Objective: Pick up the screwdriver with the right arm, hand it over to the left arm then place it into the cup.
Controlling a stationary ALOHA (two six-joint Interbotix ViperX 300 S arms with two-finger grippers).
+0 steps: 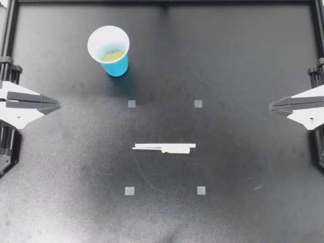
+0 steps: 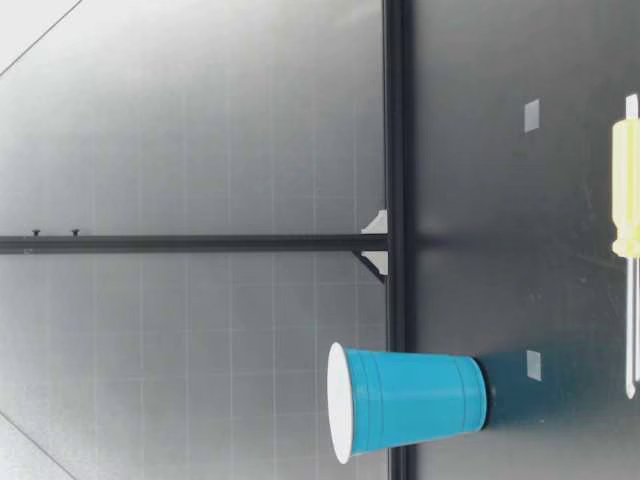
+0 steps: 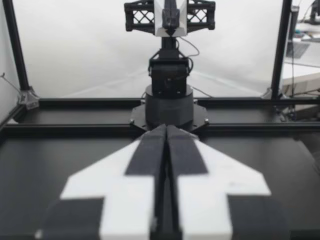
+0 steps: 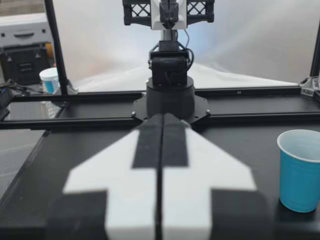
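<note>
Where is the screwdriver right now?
In the top view the screwdriver lies flat near the middle of the table, inside the four grey squares. The cup stands apart from it, toward my left arm's side.

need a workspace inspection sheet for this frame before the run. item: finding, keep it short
Surface: dark table with four grey square markers on it.
Job's things: screwdriver lying flat between the markers, shaft toward the left arm's side, handle toward the right arm's side; blue cup upright, apart from it, nearer the left arm.
Clutter: nothing seen.
Hands: left hand and right hand both shut, empty, at opposite table edges, clear of the screwdriver.
Cables: thin cable on the right arm, seen in the left wrist view; none on the table.
Surroundings: black frame round the table.
</note>
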